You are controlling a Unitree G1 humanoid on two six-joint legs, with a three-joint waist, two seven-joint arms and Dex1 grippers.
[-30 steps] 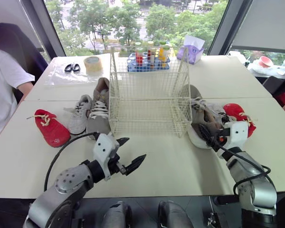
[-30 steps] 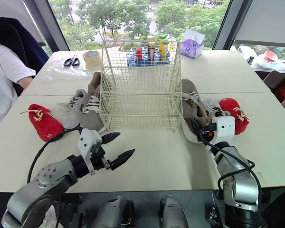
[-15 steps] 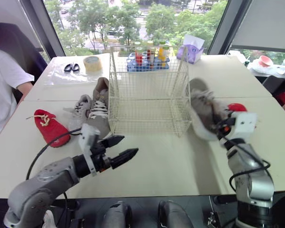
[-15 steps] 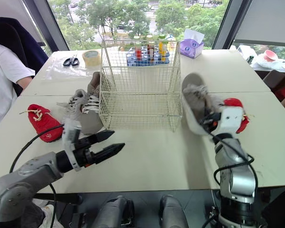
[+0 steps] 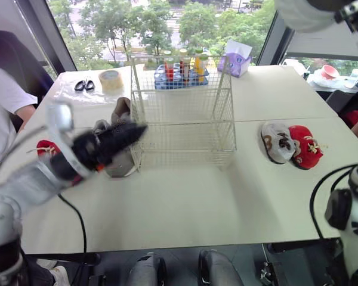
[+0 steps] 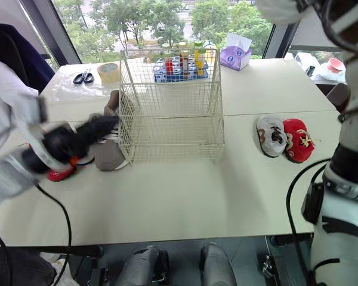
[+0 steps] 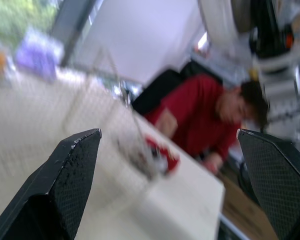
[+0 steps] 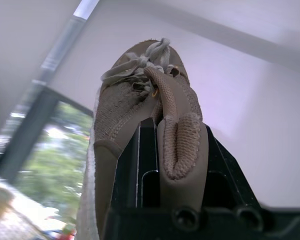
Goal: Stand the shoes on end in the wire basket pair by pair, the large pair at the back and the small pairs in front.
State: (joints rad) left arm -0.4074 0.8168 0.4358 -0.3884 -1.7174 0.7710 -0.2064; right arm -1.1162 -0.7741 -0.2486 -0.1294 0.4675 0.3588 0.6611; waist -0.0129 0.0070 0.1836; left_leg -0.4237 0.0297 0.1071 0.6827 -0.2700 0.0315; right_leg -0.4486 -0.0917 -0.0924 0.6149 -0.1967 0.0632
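My right gripper (image 8: 157, 145) is shut on the heel collar of a large tan lace-up shoe (image 8: 135, 95); it is raised high, and the shoe's pale sole (image 5: 301, 13) shows above the table's right side. The white wire basket (image 5: 185, 113) stands empty mid-table. The other large tan shoe (image 5: 120, 109), a small grey shoe (image 5: 99, 125) and a small red shoe (image 5: 43, 146) lie left of the basket. My left gripper (image 5: 118, 138) hovers open over them, blurred. A second small grey shoe (image 5: 277, 142) and a second red shoe (image 5: 305, 146) lie to the basket's right.
Behind the basket are scissors (image 5: 83, 85), a tape roll (image 5: 111, 79), a blue tray of bottles (image 5: 180, 70) and a purple tissue box (image 5: 237, 58). A person in white (image 5: 3, 107) sits at the table's left; a person in red (image 7: 205, 115) sits to the right.
My right arm has lifted the large tan shoe off the table to well above it. My left arm has swung up and left toward the shoes beside the basket.
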